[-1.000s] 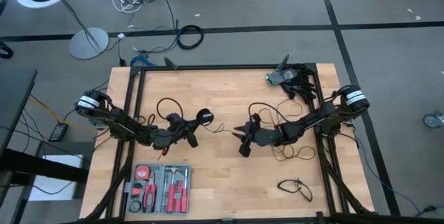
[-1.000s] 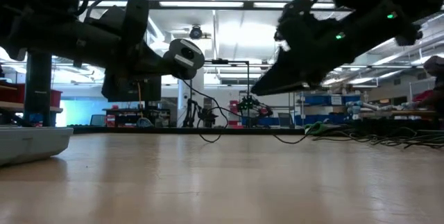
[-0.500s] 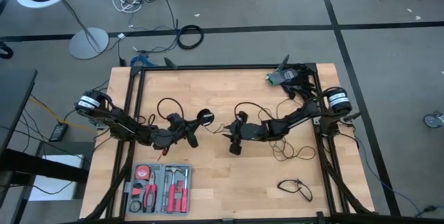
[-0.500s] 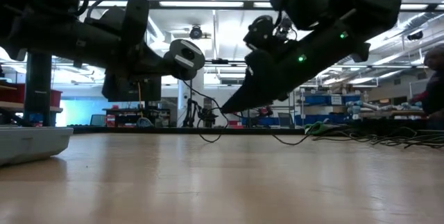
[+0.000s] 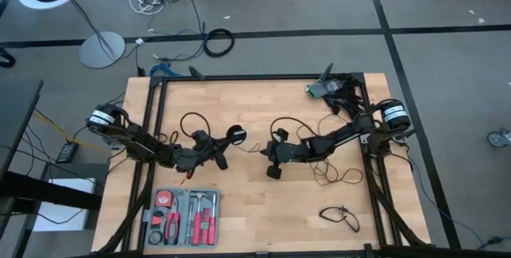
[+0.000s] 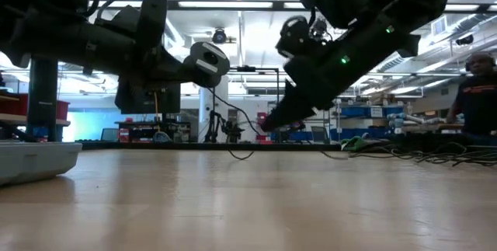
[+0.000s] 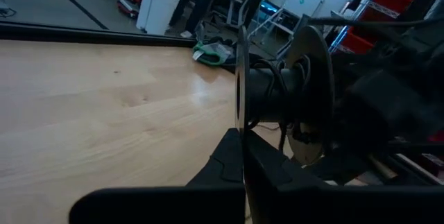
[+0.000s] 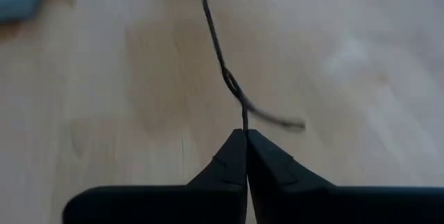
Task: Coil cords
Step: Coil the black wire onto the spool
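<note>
The long black cord's round disc (image 5: 236,134) with a pale centre is a flat-sided spool (image 7: 277,92), lifted above the table's middle with my left gripper (image 5: 226,140) shut on it. From it the thin cord (image 6: 242,151) sags to the table top and rises to my right gripper (image 5: 263,152), which slants down from the right and is shut on it. Another loop of cord (image 5: 192,122) lies behind the left arm. A short cord (image 5: 339,215) lies coiled near the front right. My left gripper pinches the rim of the spool's near flange (image 7: 241,116) between its two fingers, coming level from the table's left. The spool stands on edge, clear of the table. My right gripper pinches a single strand of the cord (image 8: 243,121) at its fingertips, slanting down from the table's right. The strand runs on ahead, slack, toward the spool.
A grey tool tray (image 5: 184,216) with red-handled pliers sits at the front left. A green and white item (image 5: 319,90) and loose wires (image 5: 339,174) lie by the right arm. A person (image 6: 474,95) stands beyond the table.
My right gripper has moved toward the table's left, toward the spool, tipped further down, and shut on the cord after standing open. The left gripper and spool have kept still.
</note>
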You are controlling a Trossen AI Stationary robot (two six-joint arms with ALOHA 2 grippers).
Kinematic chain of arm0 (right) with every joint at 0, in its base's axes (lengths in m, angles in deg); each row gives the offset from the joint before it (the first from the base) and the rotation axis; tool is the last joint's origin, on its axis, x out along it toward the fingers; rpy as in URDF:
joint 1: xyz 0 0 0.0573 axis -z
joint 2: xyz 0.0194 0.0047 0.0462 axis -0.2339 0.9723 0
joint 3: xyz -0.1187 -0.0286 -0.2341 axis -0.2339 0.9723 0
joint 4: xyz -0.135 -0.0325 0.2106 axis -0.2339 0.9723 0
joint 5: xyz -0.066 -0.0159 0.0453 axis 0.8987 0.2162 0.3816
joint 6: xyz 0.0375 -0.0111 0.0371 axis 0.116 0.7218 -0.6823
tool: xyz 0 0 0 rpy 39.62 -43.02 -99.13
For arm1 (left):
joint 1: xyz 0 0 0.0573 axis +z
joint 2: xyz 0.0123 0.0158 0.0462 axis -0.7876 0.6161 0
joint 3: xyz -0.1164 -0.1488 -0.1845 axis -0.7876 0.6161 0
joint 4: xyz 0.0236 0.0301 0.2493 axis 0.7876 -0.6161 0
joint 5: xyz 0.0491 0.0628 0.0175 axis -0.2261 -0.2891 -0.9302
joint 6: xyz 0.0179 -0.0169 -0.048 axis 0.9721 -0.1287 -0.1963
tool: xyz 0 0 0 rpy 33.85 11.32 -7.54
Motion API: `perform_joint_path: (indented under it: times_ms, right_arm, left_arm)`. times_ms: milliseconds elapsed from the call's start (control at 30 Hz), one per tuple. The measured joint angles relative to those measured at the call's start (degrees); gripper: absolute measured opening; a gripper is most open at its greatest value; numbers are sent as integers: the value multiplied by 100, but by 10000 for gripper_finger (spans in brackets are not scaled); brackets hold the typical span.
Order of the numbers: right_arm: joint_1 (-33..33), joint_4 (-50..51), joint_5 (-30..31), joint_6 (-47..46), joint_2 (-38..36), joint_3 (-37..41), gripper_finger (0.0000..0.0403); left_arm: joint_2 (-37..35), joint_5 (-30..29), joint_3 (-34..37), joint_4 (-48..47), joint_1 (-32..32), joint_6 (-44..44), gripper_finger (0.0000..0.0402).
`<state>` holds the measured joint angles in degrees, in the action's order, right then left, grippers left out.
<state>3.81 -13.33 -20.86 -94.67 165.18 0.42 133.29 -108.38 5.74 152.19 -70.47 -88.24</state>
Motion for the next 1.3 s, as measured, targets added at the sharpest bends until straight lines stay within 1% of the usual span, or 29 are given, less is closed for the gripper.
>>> perform_joint_path:
  times_ms: [67,133,200,300,400,533,633,733,933,1000,1100,1200,1300]
  right_arm:
    - [0,447,-24,-324,-4,2,3]
    - [0,740,-1,-667,-4,4,2]
    - [-4,842,117,-851,-33,4,2]
    - [-4,850,308,-858,-165,2,1]
    - [-4,1096,529,-858,-458,2,1]
    - [14,1411,923,-863,-1097,2,1]
    - [83,1349,1070,-856,-1582,2,1]
    - [164,1163,1060,-832,-1969,2,0]
    - [242,681,1057,-362,-2442,-7,0]
    - [290,710,1056,-286,-2491,-98,0]
    - [321,720,1042,-73,-2366,-355,0]
    - [309,754,972,251,-2083,-713,0]
    - [313,1060,959,452,-1724,-1197,0]
  left_arm:
    - [0,4,2,171,0,169,0]
    - [0,133,0,231,0,348,0]
    - [0,356,0,262,2,475,0]
    - [0,548,-2,266,0,534,0]
    - [0,587,-2,260,3,543,0]
    - [0,677,0,112,2,544,0]
    - [0,813,0,104,2,538,0]
    - [0,837,0,80,2,534,0]
    - [0,848,0,-33,2,420,0]
    - [0,913,0,-53,2,420,0]
    - [0,951,-2,-97,2,420,0]
    - [2,972,-102,-387,2,423,0]
    - [0,1046,-342,-824,2,429,0]
